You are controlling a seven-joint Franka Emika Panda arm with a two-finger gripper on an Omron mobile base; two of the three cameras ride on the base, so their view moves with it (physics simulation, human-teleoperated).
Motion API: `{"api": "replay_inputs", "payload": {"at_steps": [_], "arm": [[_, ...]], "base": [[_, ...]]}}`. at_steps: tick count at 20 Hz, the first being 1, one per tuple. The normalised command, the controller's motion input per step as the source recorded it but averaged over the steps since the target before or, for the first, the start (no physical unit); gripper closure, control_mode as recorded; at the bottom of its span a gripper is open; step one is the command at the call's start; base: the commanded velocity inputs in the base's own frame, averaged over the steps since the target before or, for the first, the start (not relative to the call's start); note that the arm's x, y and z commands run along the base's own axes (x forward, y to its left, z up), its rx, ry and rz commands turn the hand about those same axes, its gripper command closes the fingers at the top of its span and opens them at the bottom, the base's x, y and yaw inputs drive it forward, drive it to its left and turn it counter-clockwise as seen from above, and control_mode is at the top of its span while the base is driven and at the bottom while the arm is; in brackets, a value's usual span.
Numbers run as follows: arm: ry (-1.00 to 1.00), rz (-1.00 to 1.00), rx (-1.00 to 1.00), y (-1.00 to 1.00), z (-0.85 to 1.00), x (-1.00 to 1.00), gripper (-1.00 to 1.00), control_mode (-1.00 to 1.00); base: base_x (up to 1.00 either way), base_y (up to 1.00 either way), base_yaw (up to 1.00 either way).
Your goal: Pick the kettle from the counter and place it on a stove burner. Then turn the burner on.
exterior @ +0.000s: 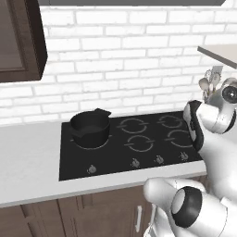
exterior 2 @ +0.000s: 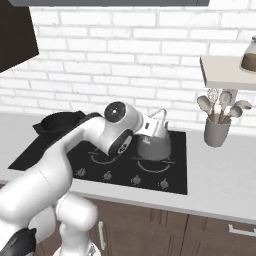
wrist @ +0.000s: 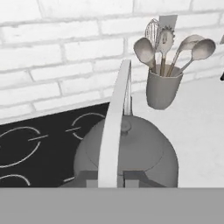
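Note:
The grey metal kettle (exterior 2: 155,146) hangs at the right end of the black cooktop (exterior 2: 95,167), above the right-hand stove burner (exterior 2: 156,165). My gripper (exterior 2: 150,125) is shut on its arched handle (wrist: 114,127) from the side. In the hand view the round kettle body (wrist: 140,153) and lid knob lie just below my gripper (wrist: 111,179), with burner rings (wrist: 85,122) to the left and the pale counter (wrist: 201,131) to the right. I cannot tell whether the kettle's base touches the glass. In the left base view my arm hides the kettle, and several burners (exterior: 139,143) show.
A black pot (exterior: 90,127) with side handles sits on the rear left burner. Small knobs (exterior: 135,162) line the cooktop's front edge. A grey utensil cup (exterior 2: 216,131) with spoons stands on the counter to the right, under a wall shelf (exterior 2: 225,75). A white brick wall is behind.

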Motion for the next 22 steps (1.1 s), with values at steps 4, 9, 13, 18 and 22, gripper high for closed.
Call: {"api": "replay_inputs", "payload": {"at_steps": [4,9,13,18,22], "arm": [[-0.02,0.39,0.0,0.38,-0.22,0.06,1.0,-1.0],[-0.13,0.34,0.0,0.18,-0.33,0.16,1.0,-1.0],[-0.01,0.32,0.0,0.03,-0.09,0.14,1.0,-1.0],[0.0,0.32,-0.07,0.0,0.0,0.08,1.0,-1.0],[-0.03,0.29,-0.07,-0.1,0.0,0.0,1.0,-1.0]], "base": [[0.0,0.0,0.0],[0.0,0.0,0.0],[0.0,0.0,0.0],[0.0,0.0,0.0],[0.0,0.0,0.0]]}}
